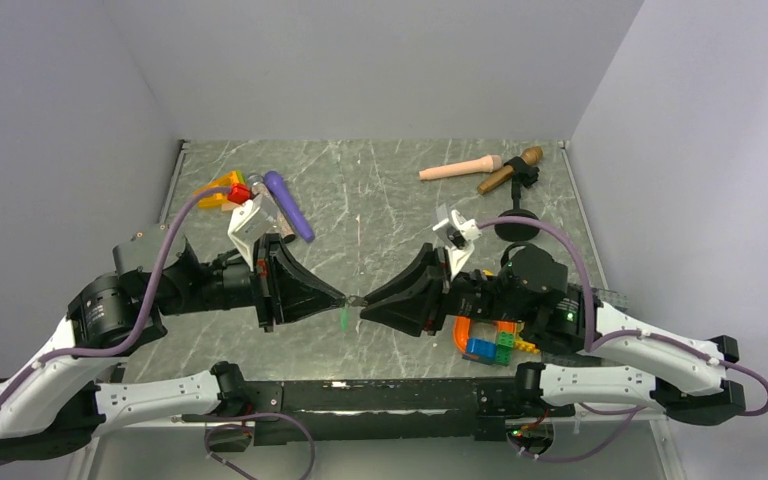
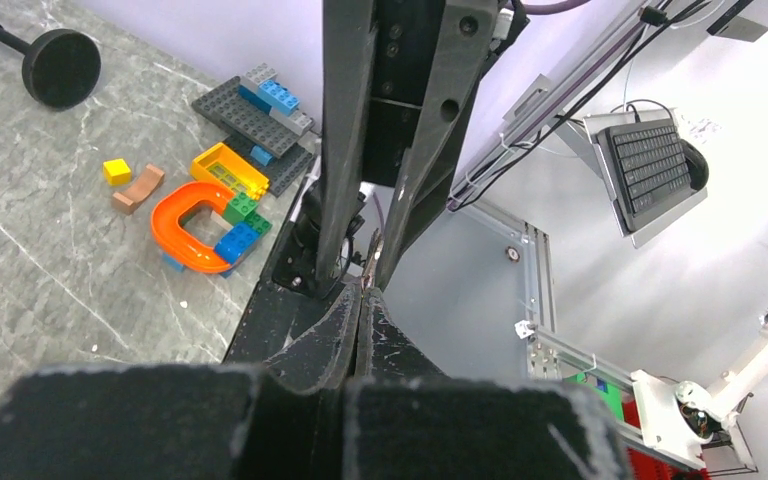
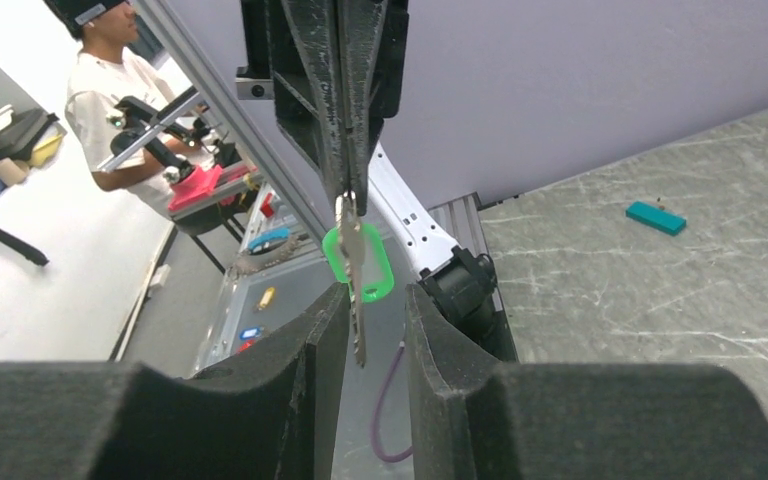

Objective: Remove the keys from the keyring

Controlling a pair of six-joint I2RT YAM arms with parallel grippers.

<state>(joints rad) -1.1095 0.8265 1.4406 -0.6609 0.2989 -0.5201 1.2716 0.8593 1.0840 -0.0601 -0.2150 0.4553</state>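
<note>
My left gripper [image 3: 350, 198] pinched shut on the keyring [image 3: 340, 213], green key [image 3: 380, 275] tag dangling, my right gripper [image 3: 373, 310] narrowly parted around a silver blade [image 3: 359, 338], teal block [image 3: 656, 217] lying on the table [image 3: 660, 310]

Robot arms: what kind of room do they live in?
Probably a robot lab: a walled test table, a person working nearby, and a keyboard beside metal framing.

Green key [image 3: 380, 271] tag aloft, teal block [image 3: 656, 217] flat.

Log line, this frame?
left gripper shut on keyring | green key tag, metal key hanging | right gripper open astride metal key | teal block on table
</note>
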